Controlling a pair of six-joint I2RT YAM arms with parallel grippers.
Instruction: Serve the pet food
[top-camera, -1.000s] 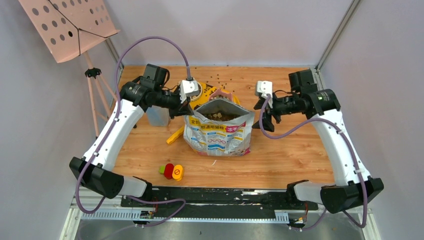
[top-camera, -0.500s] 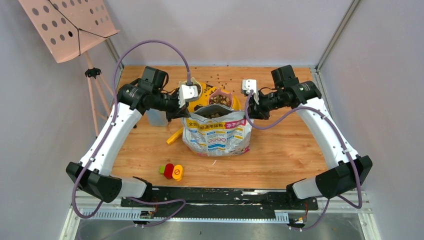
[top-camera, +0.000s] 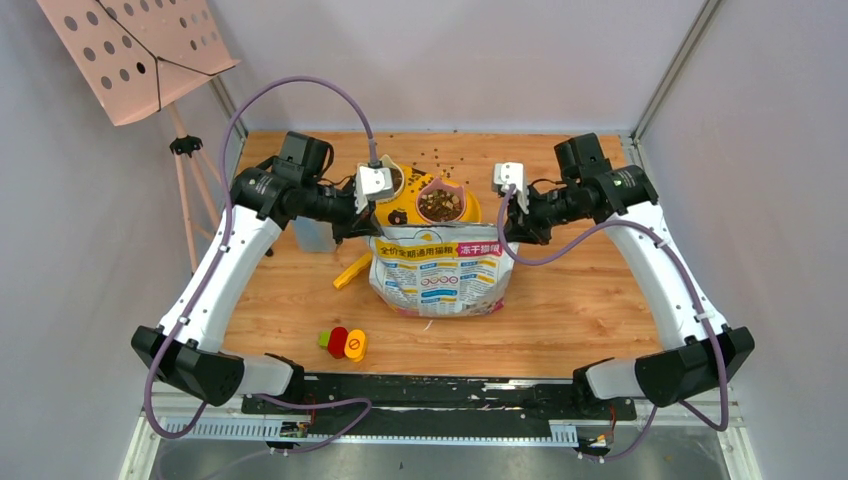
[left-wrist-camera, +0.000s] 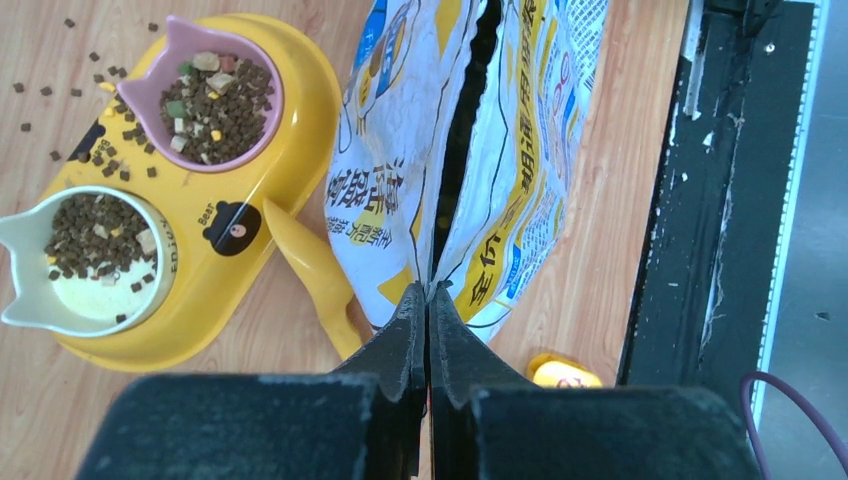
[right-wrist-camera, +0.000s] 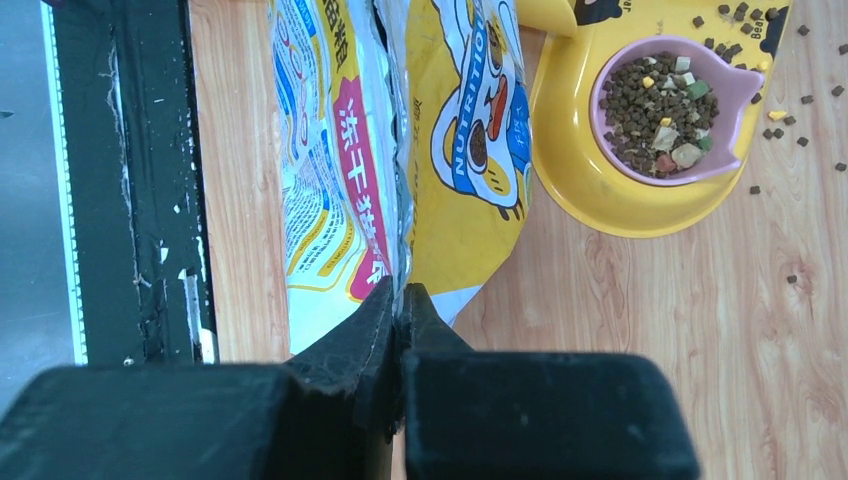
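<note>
The pet food (left-wrist-camera: 215, 100) fills a pink bowl (right-wrist-camera: 735, 95) and partly covers a white bowl (left-wrist-camera: 70, 300), both set in a yellow feeder (top-camera: 405, 210). Loose pellets (top-camera: 445, 160) lie on the wood behind it. The white printed bag (top-camera: 435, 275) stands in front of the feeder, its mouth drawn flat. My left gripper (left-wrist-camera: 428, 292) is shut on the bag's (left-wrist-camera: 400, 180) top left corner. At the top right corner my right gripper (right-wrist-camera: 398, 292) is shut on the bag (right-wrist-camera: 470, 140). A yellow scoop (left-wrist-camera: 310, 270) lies by the bag's left side.
A small red, yellow and green object (top-camera: 343, 343) sits near the front edge. A translucent container (top-camera: 315, 232) stands under the left arm. A pink perforated music stand (top-camera: 140, 50) rises at the far left. Grey walls close in the table.
My right gripper has moved in to the bag's right top corner and shut on it. The bag's mouth, gaping before, is now drawn flat. The left gripper has kept its hold.
</note>
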